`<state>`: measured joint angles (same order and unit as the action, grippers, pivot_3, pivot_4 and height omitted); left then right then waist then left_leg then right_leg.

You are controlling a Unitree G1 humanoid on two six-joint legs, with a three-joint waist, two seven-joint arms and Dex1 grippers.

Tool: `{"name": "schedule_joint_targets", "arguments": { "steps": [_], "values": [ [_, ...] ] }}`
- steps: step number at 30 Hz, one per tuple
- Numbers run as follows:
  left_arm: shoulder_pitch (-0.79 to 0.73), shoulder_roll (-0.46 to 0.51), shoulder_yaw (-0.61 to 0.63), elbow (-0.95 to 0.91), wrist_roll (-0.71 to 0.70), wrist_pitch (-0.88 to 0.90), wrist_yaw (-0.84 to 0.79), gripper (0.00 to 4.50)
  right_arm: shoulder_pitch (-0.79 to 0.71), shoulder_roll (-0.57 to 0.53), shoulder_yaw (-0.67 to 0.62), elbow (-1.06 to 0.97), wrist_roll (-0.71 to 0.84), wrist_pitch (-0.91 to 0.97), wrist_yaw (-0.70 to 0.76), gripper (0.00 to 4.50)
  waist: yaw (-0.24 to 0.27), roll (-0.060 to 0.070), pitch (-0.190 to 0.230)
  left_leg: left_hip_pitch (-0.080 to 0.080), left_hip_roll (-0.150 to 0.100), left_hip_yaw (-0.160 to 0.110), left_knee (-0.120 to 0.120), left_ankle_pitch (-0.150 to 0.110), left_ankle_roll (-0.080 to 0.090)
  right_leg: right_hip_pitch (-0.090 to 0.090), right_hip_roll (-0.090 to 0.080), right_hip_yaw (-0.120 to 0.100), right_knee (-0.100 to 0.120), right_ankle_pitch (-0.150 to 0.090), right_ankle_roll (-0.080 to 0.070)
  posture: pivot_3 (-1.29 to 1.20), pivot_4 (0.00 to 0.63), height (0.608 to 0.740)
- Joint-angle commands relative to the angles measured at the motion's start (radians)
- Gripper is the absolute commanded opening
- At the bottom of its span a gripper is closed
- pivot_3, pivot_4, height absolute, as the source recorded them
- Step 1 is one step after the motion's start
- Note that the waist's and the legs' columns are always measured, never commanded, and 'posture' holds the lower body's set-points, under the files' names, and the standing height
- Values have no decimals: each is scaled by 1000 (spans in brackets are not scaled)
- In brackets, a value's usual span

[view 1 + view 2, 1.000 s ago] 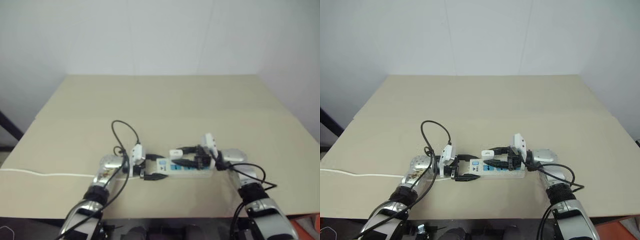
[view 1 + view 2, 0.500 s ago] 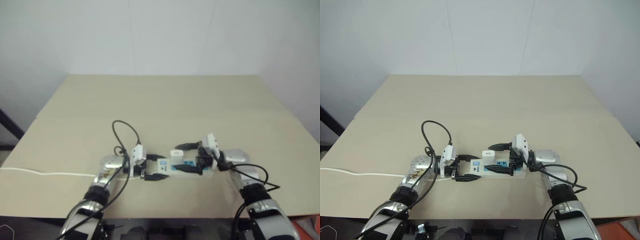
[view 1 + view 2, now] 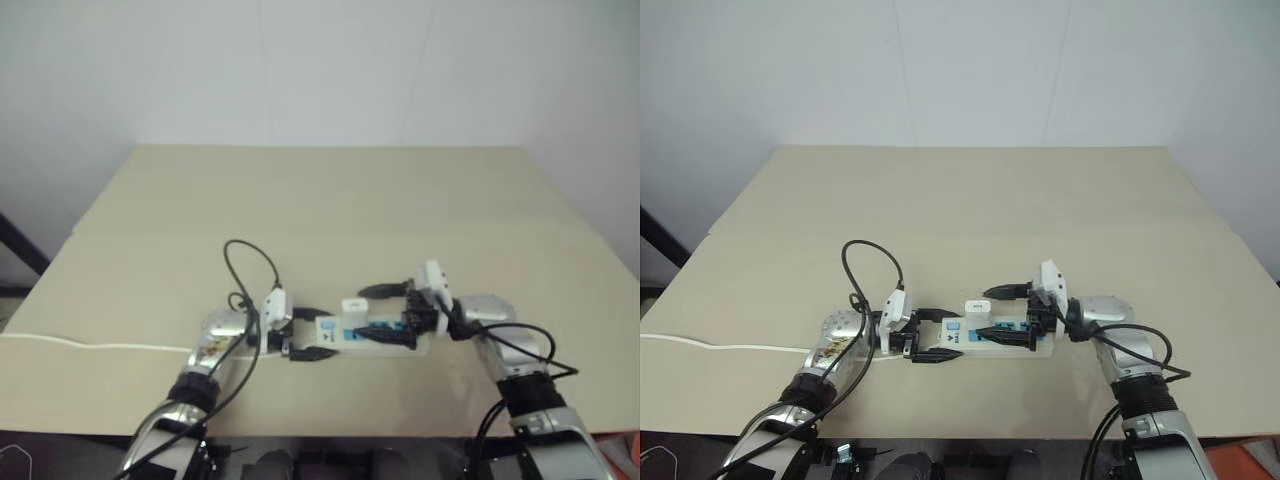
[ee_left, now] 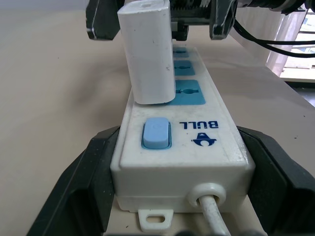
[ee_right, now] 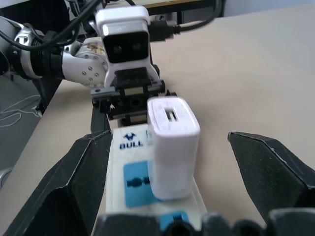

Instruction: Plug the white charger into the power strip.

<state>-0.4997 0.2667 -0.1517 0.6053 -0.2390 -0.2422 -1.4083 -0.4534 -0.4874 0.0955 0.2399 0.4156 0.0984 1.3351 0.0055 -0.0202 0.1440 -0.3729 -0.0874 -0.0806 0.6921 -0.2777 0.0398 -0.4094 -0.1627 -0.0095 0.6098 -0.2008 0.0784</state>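
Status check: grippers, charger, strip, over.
Left gripper clamped on strip at switch end. Right gripper open, clear of charger. Charger upright in socket nearest switch. Nothing in the way.

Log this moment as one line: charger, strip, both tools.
white charger: upright in the power strip socket nearest switch | left tool: clamps strip's switch end | right tool: open, clear of charger | table

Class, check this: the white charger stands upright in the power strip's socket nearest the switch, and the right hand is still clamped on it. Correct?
Not quite. The right wrist view shows the right hand open, its fingers clear of the white charger on both sides. The charger does stand upright in the power strip, in the socket nearest the switch.
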Motion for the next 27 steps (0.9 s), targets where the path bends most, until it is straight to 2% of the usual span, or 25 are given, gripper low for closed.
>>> {"name": "schedule_joint_targets", "arguments": {
  "steps": [1,10,13,21,27],
  "values": [
    [6,-11,-14,-12,-5,3,-8,3268,-16,-9,-28,-50,21,16,-11,4456,1,0,0,0,0,0,0,0,0,0,0,0,0,0,0,0,150,740],
    [10,-12,-13,-11,-3,0,-5,3268,-35,-11,-20,-45,18,55,-23,4456,3,0,2,0,0,0,0,0,0,0,0,0,0,0,0,0,150,740],
    [9,-13,-12,-9,-3,-2,-4,3268,-41,-13,-21,-43,19,69,-17,3885,3,0,2,0,0,0,0,0,0,0,0,0,0,0,0,0,150,740],
    [6,-16,-11,0,-5,-7,-10,3268,-39,-16,-22,-45,13,55,0,1172,3,0,2,0,0,0,0,0,0,-1,0,0,0,0,0,0,150,740],
    [0,-17,-9,10,-3,-14,-11,3268,-33,-10,-22,-33,3,19,8,1108,3,0,3,-1,0,0,0,0,0,-1,0,0,0,0,0,0,150,740]
  ]
}}
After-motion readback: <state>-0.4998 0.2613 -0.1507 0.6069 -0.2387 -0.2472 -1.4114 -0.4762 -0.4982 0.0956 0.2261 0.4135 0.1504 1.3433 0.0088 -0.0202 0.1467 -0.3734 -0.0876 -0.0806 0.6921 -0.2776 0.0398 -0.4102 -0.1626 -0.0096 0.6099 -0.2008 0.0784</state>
